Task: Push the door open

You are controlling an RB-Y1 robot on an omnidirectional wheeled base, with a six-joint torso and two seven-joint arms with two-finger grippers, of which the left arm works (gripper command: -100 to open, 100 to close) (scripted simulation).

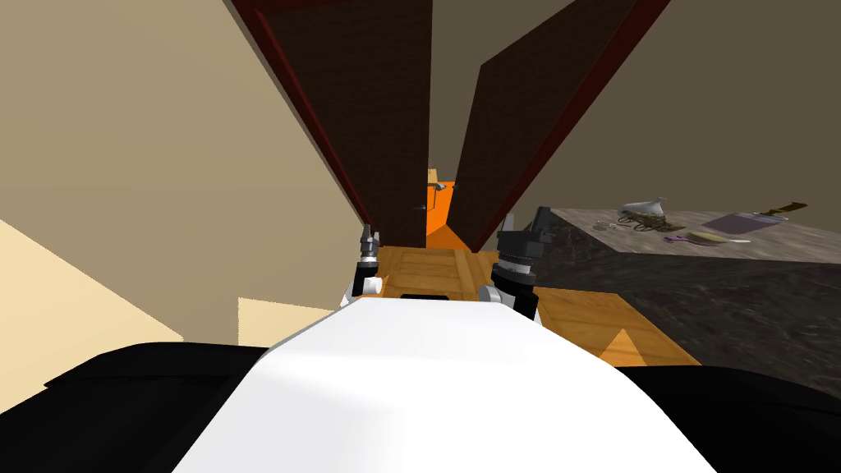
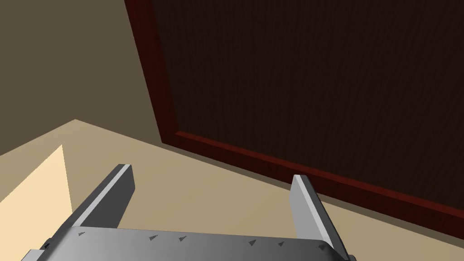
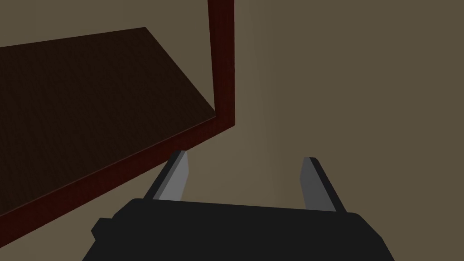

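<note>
Ahead of me a dark brown door [image 1: 509, 140] stands ajar inside a dark red frame [image 1: 328, 140]. A second dark brown panel [image 1: 369, 107] is to its left. A narrow gap between them shows an orange floor [image 1: 439, 222] and a small grey handle [image 1: 439, 187]. My left gripper [image 1: 369, 238] is low by the left frame post, open and empty [image 2: 212, 172], facing the brown panel [image 2: 317, 81]. My right gripper [image 1: 526, 226] is near the foot of the ajar door, also open and empty [image 3: 245, 157], with the door panel [image 3: 90, 99] and the frame [image 3: 222, 68] beside one fingertip.
A dark stone-like counter [image 1: 698, 279] runs along my right, carrying several small items [image 1: 649, 215]. A tan wall [image 1: 148, 148] closes the left side. Wooden floor [image 1: 427, 275] lies between my arms in front of the doorway.
</note>
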